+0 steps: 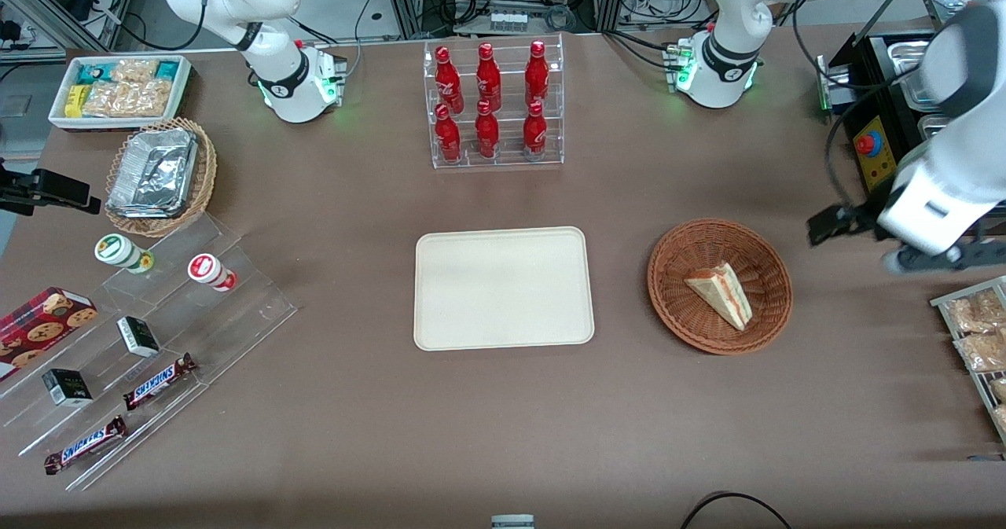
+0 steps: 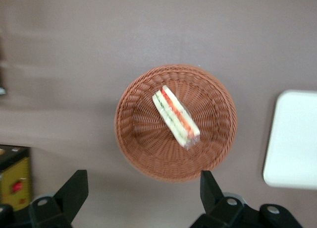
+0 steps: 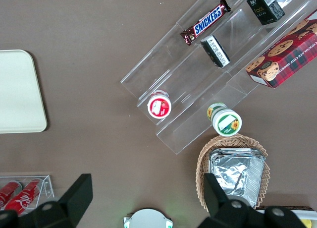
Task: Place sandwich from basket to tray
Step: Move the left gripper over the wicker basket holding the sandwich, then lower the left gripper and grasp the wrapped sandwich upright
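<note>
The brown surface (image 1: 503, 435) carries the cream tray (image 1: 503, 288) mid-frame, the wicker basket (image 1: 719, 285) beside it, and the gripper (image 2: 141, 193) hovers above.

My arm (image 1: 955, 152) is glossy white with dark grey joint bands and black cables; my gripper (image 2: 143, 196) has two black wedge-shaped fingers (image 2: 73, 193) on grey screwed mounts.

Your items, as they lie:

Sandwich (image 1: 721, 294) (image 2: 176, 116): pale triangular wedge, red and pink filling showing along the cut side, apparently in clear wrap. You'll find it lying on its side in the basket.

Basket (image 1: 677, 309) (image 2: 138, 139): round, shallow, reddish-brown wicker, standing beside the tray, toward the working arm's end.

Tray (image 1: 503, 288) (image 2: 293, 139): flat, cream, rectangular, rounded corners, low rim; nothing on it.

Gripper (image 2: 143, 198): poised above the basket, fingers spread wide.
</note>
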Controlling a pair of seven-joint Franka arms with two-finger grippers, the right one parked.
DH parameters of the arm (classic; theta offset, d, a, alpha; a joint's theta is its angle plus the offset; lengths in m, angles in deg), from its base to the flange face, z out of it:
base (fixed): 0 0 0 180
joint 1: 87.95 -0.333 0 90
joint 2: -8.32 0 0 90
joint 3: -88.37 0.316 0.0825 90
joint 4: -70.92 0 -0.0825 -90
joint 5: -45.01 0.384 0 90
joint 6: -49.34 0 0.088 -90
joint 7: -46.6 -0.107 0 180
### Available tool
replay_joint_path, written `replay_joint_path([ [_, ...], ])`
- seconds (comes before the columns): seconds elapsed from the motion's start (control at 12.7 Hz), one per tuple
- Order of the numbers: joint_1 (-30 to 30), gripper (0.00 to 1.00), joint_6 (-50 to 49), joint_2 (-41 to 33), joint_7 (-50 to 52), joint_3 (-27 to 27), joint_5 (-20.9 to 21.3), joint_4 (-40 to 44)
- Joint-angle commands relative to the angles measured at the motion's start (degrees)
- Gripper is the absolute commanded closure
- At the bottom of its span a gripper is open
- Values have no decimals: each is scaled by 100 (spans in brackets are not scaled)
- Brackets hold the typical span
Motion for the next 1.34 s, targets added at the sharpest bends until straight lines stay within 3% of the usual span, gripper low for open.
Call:
replay_joint_path([
  [0.0, 32, 0, 986, -218, 1360, -179, -19, -1014],
  [0.16, 32, 0, 1708, -175, 2985, -407, -1, -1507],
  [0.47, 41, 0, 2824, -139, 3965, -593, 8, -2298],
  [0.79, 50, 0, 3809, 334, 4205, -663, 34, -2564],
  [1.26, 50, 0, 4075, 765, 4258, -663, 52, -2625],
])
